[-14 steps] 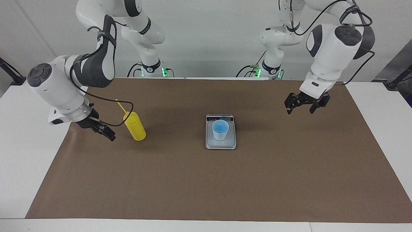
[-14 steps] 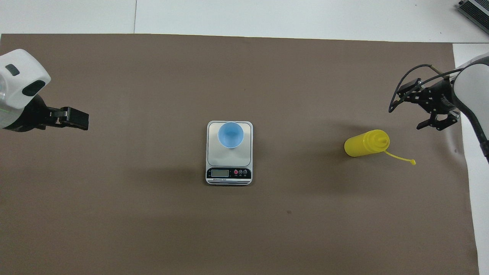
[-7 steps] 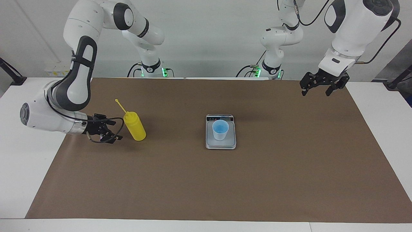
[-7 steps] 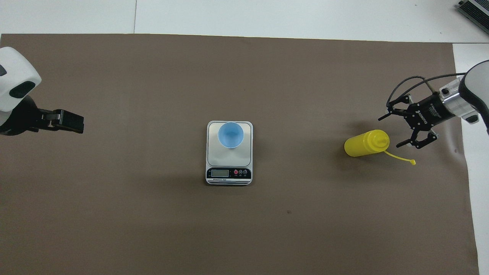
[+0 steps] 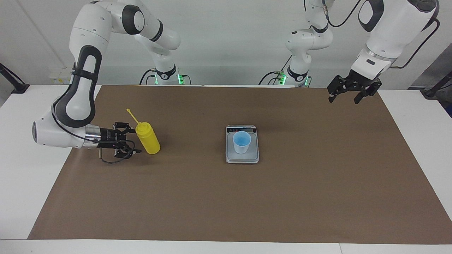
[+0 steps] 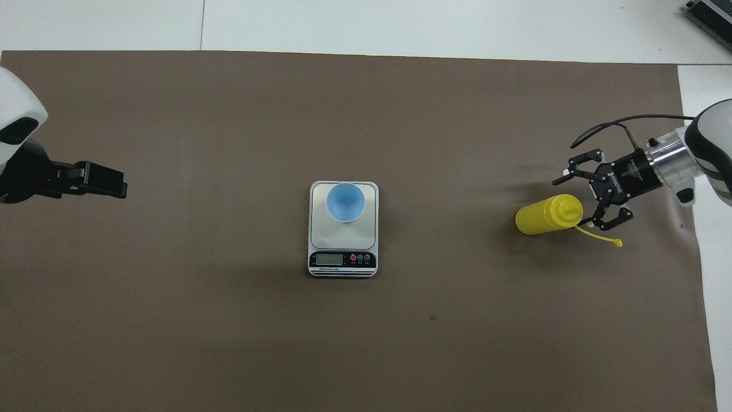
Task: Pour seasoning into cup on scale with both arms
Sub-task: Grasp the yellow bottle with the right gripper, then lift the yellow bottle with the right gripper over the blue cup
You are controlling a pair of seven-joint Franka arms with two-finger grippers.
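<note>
1. The bottle (image 5: 150, 141) stands on the table (image 5: 317, 176) toward the right arm's end, at 3 o'clock from the scale (image 5: 229, 157) in the overhead view. Its nozzle (image 5: 131, 114) leans away from the scale. The cup (image 5: 242, 142) sits on the scale's plate.
2. The right hand (image 5: 133, 141) slants halfway down at the bottle's 3 o'clock side in that same view, fingers spread apart, one on each flank of the shoulder. It is just beside the bottle, with no grip yet.
3. To do this step well, I judge the hand should slide in until the body sits deep between the fingers. It should close on the cylinder below the shoulder rather than on the taper, and gently, since a squeeze bottle could spurt.
4. The approach needs to stay steady, because a nudge could tip the tall bottle.
5. The left hand (image 5: 343, 100) waits, fingers apart, raised over the table's edge at 9 o'clock from the scale.
6. Against half a second ago, the right hand has advanced from short of the bottle to flanking it. A second ago it pointed downward.
7. The left hand has risen since then. Bottle, cup and scale have not shifted.
</note>
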